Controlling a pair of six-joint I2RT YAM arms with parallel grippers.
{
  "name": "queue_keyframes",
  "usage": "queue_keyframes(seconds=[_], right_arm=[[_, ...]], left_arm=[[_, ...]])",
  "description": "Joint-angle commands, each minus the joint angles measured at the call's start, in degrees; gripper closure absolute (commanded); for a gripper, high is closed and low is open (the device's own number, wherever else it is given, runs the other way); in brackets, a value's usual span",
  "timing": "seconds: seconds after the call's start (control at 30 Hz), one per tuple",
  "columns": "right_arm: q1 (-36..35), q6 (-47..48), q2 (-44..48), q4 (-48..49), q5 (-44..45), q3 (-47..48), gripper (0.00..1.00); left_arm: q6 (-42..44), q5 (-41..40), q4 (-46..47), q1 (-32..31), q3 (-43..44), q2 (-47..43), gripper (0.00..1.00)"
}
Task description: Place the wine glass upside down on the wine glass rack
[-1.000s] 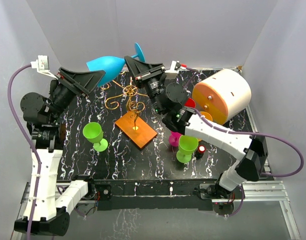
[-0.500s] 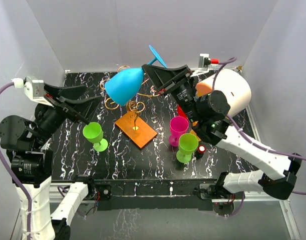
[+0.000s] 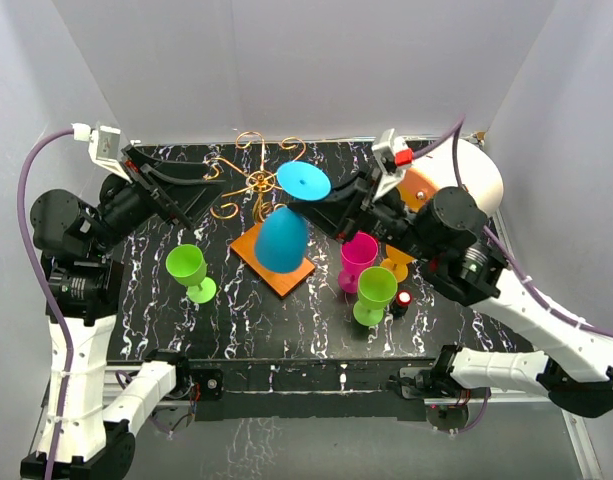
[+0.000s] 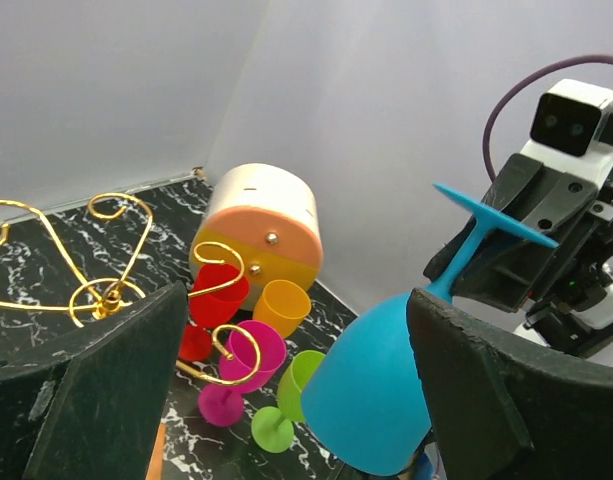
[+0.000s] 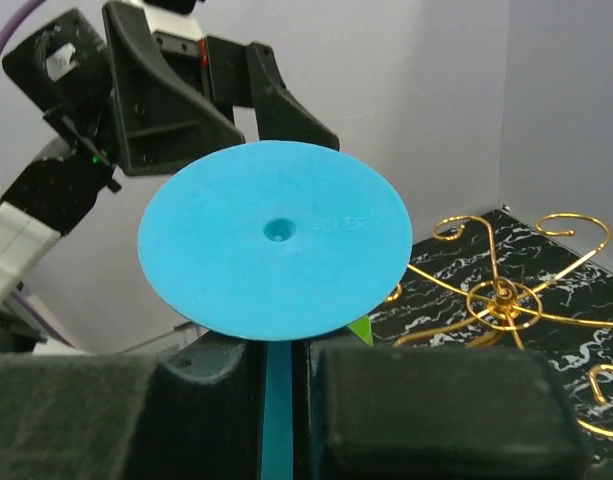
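Wine glass (image 3: 282, 240), blue: inverted, bowl down and foot disc (image 3: 303, 181) up, tilted a little. It is held in the air over the rack's base. In the top view the foot disc sits just right of the rack's central hub. Whether the glass touches any scroll arm: cannot tell.

Wine glass rack (image 3: 261, 182): gold wire scrolls on a thin post. Its orange-brown base (image 3: 289, 277) is partly hidden under the bowl.

Right gripper (image 5: 278, 395): fingers clamped tight on the blue stem just below the foot disc. The arm reaches in from the right of the rack.

Left gripper (image 3: 200, 187): jaws spread wide with nothing between them, raised to the left of the rack and pointing toward it. In its wrist view the glass shows between the two pads but well beyond them.

Other items:
- Left of the rack's base: lime-green goblet (image 3: 189, 268), upright.
- Right of the rack: pink goblet (image 3: 358, 254), second lime-green goblet (image 3: 375, 292), orange cup (image 4: 283, 306), red cup (image 4: 218, 291).
- Farther right: cream drum (image 4: 261, 222) with an orange face.
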State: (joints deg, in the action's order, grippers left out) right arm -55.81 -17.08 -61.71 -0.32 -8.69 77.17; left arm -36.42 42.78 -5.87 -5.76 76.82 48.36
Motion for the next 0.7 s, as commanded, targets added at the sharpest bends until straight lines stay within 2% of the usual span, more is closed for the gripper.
queue_keyframes(seconds=[0.0, 0.17, 0.3, 0.53, 0.67], right_arm=[[-0.09, 6.93, 5.30, -6.53, -2.33, -0.92, 1.00], [-0.09, 9.12, 8.67, -13.99, 4.69, -2.51, 1.00], [-0.08, 10.06, 10.82, -15.96, 13.04, -5.24, 1.00], [-0.06, 12.04, 4.84, -17.82, 31.66, -5.22, 1.00], [0.08, 14.06, 2.22, -14.67, 37.56, -6.06, 1.00]], left_arm=[[-4.25, 3.34, 6.06, -0.39, -0.61, -0.78, 0.11], [-3.40, 1.09, 3.76, -0.39, -1.25, 0.33, 0.11], [-2.15, -1.14, 1.01, -0.39, -1.44, 1.62, 0.12], [-0.71, -4.46, -4.61, -0.39, -1.41, 2.82, 0.13], [-0.37, -5.77, -7.24, -0.39, -0.84, 3.02, 0.13]])
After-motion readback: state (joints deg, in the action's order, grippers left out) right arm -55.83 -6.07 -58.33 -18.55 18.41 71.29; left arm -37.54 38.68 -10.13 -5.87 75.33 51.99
